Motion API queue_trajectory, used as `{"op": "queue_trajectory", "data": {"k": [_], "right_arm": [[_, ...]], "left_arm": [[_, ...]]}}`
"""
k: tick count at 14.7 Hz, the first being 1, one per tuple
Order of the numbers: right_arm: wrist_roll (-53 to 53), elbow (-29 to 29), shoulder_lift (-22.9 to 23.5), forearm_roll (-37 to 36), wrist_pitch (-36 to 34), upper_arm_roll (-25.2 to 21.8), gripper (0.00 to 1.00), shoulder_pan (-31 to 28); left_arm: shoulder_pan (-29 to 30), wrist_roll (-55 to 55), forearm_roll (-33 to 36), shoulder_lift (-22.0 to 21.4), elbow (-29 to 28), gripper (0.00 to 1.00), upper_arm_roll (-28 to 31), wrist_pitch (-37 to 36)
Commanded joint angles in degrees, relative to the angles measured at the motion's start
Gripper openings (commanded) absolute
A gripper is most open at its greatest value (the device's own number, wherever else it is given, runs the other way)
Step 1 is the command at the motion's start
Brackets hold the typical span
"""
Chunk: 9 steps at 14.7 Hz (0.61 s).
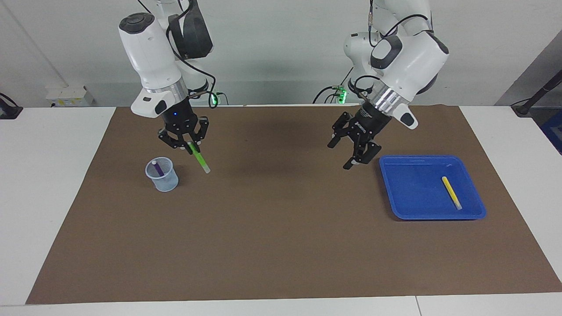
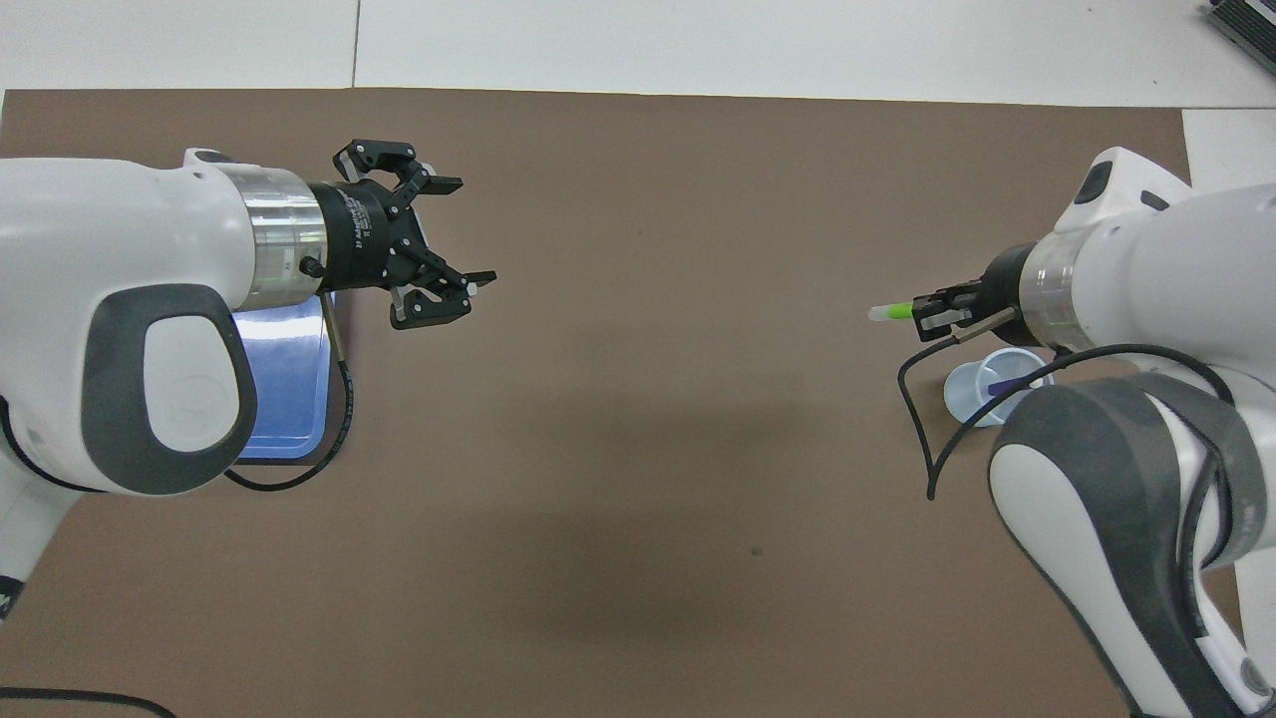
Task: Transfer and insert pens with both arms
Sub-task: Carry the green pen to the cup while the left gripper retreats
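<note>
1 green pen (image 1: 199, 159), light and stiff, hangs clamped at its upper end in the right gripper (image 1: 189, 146) beside the cup (image 1: 162, 174); left gripper (image 1: 358, 154) fingers apart, empty.

Two white arms up over the desk, well apart. Right arm (image 1: 151, 61) near vertical, wrist down; right pincer (image 1: 189, 142) pointing down, fingertips closed tight, links splayed to the sides, clamped on the green pen (image 1: 199, 160), which slants down and out from the tips. Left arm (image 1: 401, 66) bent forward at the left arm's end, wrist angled down toward mid-desk; left pincer (image 1: 358, 151) spread wide, nothing between the fingers (image 2: 439, 184), hovering in the air.
</note>
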Motion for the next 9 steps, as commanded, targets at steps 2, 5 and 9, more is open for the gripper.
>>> {"op": "queue_trajectory", "data": {"k": [2, 5, 9], "right_arm": [[-3.63, 0.26, -0.11, -4.21, -2.09, 0.37, 0.0, -2.8], [-6.36, -0.35, -0.28, -5.98, -2.18, 0.37, 0.0, -4.74], [-8.39, -0.88, -0.46, -8.43, -2.18, 0.37, 0.0, -5.62]], "left_arm": [[3.76, 0.0, 0.19, -1.8, -2.13, 1.0, -0.28, -0.99], [7.97, 0.27, 0.19, -2.24, -2.13, 1.0, -0.27, -1.87], [12.11, 2.89, 0.28, -2.5, -2.21, 1.0, -0.19, -1.87]]}}
